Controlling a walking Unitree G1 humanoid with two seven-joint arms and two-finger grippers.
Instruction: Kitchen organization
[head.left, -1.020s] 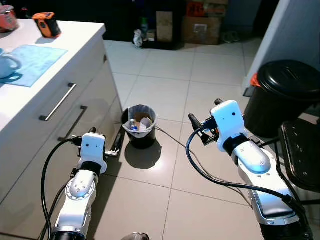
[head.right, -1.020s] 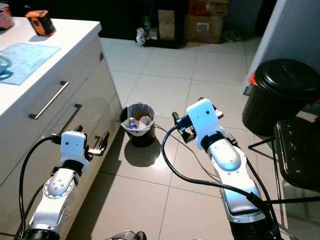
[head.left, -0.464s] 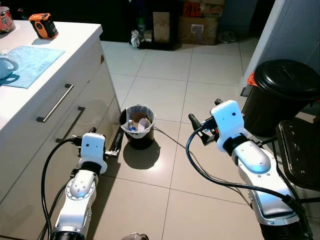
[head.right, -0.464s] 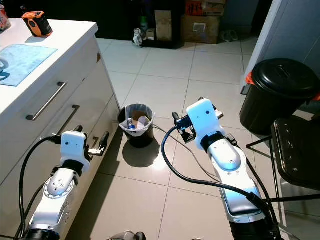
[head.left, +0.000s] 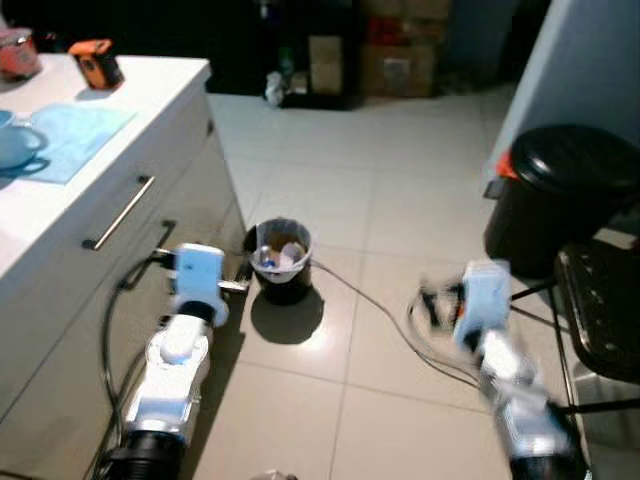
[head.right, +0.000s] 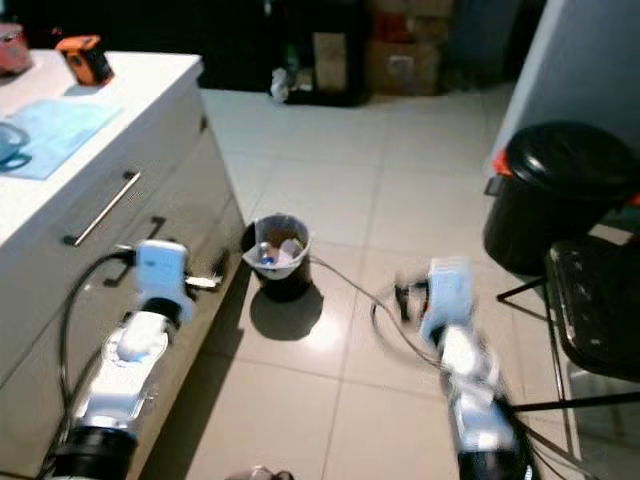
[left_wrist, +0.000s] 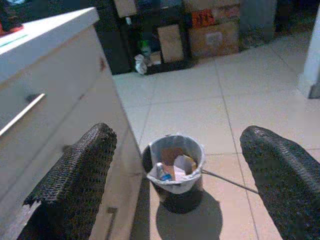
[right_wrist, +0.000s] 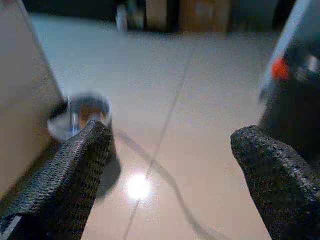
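Left wrist view: your left gripper (left_wrist: 175, 175) fingers wide, empty, facing small bin (left_wrist: 175, 167); right gripper (right_wrist: 165, 180) likewise wide.

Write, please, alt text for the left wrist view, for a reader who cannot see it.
The left claw, open and empty, points at a small lined waste bin holding scraps on the tiled floor. A white drawer cabinet stands beside the bin; cardboard boxes sit in the dark background.

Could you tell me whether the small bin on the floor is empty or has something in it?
Not empty: the small bin, standing upright, holds scraps and a bottle inside its white liner.
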